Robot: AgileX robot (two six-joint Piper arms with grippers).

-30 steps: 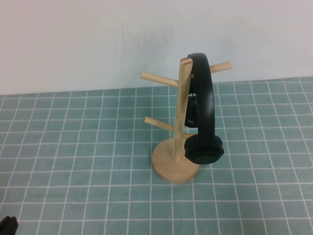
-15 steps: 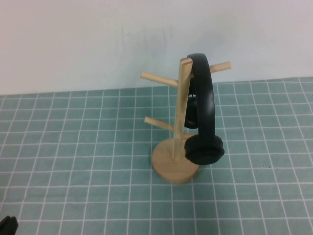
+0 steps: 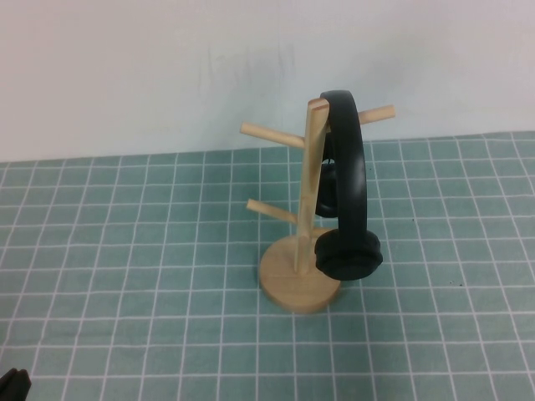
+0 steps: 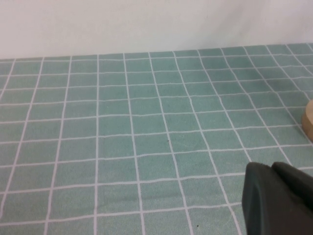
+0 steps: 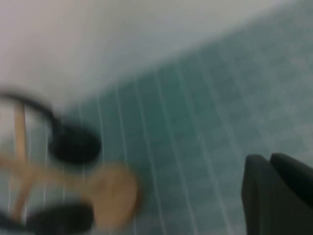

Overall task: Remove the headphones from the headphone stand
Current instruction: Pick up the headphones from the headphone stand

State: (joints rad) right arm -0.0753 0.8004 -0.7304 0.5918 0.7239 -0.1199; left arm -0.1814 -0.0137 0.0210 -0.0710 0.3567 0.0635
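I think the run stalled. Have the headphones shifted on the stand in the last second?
No. The headphones hang at the same spot against the stand post, untouched; left gripper low at table edge, right gripper away.

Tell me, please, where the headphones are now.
In the high view the headphones hang on the headphone stand, slightly right of the table's centre; left gripper waits at the near-left corner, right gripper away.
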